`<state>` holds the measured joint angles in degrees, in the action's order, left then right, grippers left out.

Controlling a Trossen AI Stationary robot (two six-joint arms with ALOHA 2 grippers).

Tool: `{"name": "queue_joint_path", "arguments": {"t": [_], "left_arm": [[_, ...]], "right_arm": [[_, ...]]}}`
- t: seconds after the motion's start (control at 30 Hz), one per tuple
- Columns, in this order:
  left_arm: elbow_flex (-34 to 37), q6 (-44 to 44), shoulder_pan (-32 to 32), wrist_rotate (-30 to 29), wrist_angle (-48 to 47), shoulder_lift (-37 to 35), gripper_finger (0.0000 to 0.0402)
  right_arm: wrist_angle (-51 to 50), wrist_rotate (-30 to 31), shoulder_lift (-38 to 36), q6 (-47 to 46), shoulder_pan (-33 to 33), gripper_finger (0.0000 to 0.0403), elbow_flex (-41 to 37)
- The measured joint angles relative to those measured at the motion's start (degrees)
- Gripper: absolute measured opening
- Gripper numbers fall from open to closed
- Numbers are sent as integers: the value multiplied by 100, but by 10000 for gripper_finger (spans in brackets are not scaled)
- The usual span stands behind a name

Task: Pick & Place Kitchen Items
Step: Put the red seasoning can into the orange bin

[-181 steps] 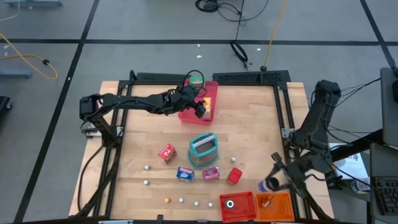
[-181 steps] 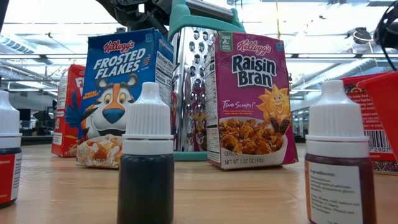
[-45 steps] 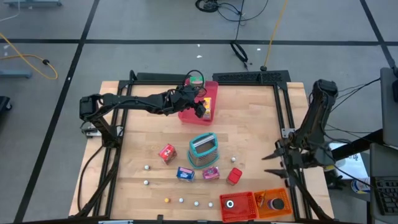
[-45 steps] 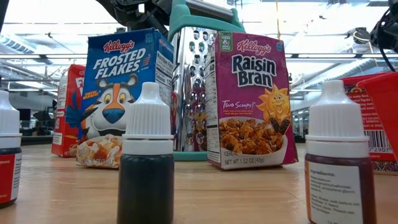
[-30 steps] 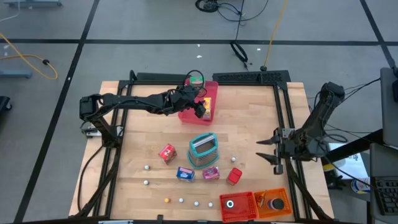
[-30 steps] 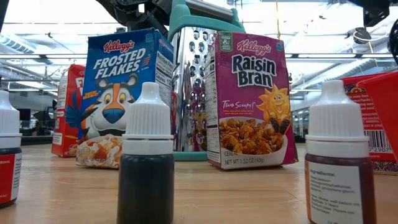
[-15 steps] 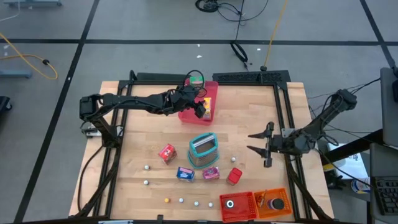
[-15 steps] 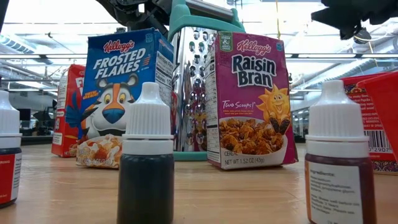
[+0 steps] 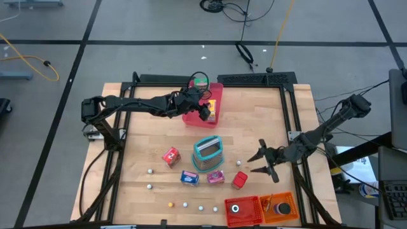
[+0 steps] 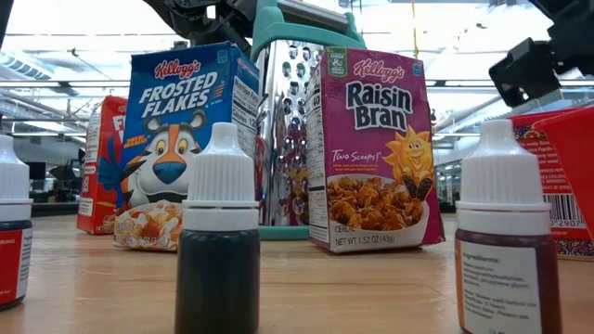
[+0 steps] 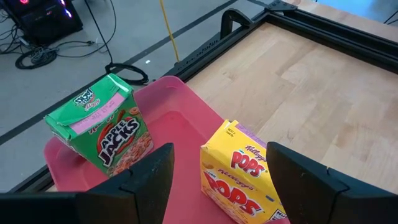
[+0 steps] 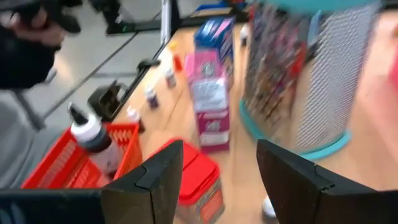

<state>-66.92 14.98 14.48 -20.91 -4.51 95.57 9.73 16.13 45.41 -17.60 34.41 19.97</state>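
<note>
Low view reads the box labels, Frosted Flakes point(image 10: 179, 144) and Raisin Bran point(image 10: 376, 153), upright beside the grater point(image 9: 207, 152); high view shows only coloured blobs. Right tool point(image 9: 261, 161) hovers mid-surface near the red tin point(image 9: 239, 180), fingers apart, empty. Left tool point(image 9: 205, 109) over the pink tray point(image 9: 193, 117) at the far edge, fingers apart, empty, above Pops box point(image 11: 239, 174) and upright Apple Jacks point(image 11: 102, 124).

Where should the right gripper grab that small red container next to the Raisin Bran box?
Probably from above, fingers across the two flat side walls of the red container. It stands upright and apart from the Raisin Bran box, and the open right gripper hovers close beside it.
</note>
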Motion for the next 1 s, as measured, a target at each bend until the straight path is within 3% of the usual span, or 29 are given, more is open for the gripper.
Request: {"name": "queue_joint_path", "arguments": {"t": [0.37,0.77,1.0], "left_arm": [[0,17,0,-2,0,0,257],[0,82,0,-2,11,0,257],[0,104,0,-4,12,0,257]], "right_arm": [[-79,-336,330,19,-30,196,0],[-130,-1130,811,-52,-399,197,10],[-659,-1784,1161,475,-661,210,590]]}}
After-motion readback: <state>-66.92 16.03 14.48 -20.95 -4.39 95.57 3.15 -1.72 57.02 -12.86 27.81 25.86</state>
